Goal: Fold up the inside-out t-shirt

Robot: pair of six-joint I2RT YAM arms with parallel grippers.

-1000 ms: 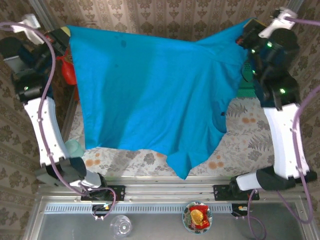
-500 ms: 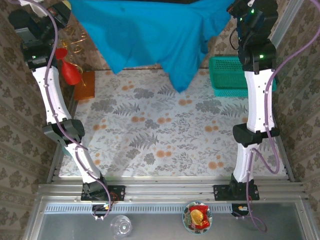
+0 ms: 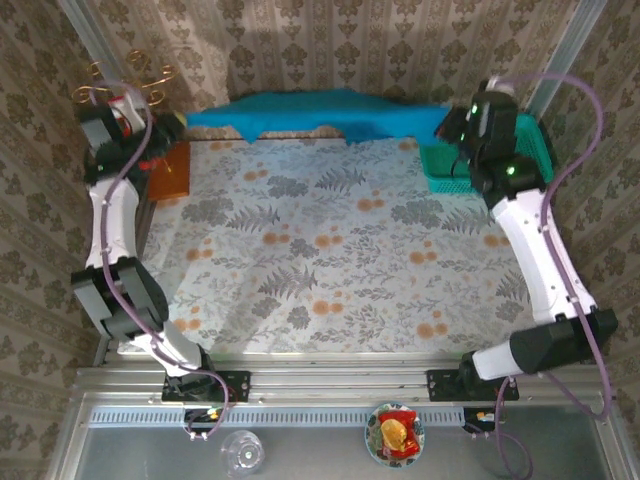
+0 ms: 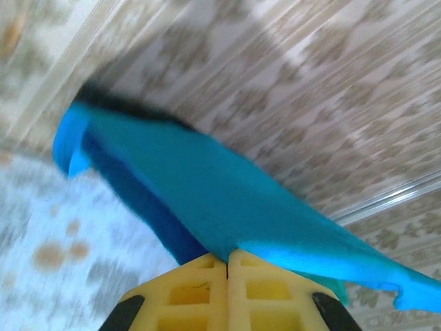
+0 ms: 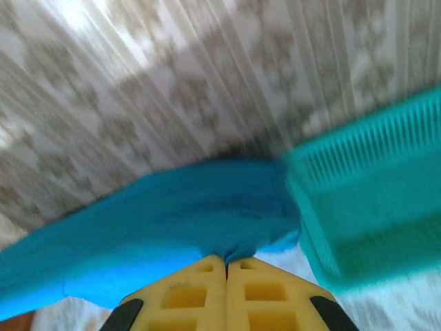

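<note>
T-shirt [image 3: 310, 108] spans left gripper [image 4: 227, 255] to right gripper [image 5: 226, 260]; both pinch it.

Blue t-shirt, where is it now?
The blue t-shirt is stretched along the table's far edge in the top view, held by the left end effector and right end effector, beside the teal basket.

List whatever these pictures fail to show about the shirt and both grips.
- Top external: the t-shirt is a thin band along the table's far edge. Its collar, sleeves and seams are too small to tell.
- Left wrist: motion blur. The left gripper is shut on the t-shirt, but which part it pinches is hidden inside the grip.
- Right wrist: blurred. The right gripper likewise. The teal basket is cut off by the right edge.
</note>
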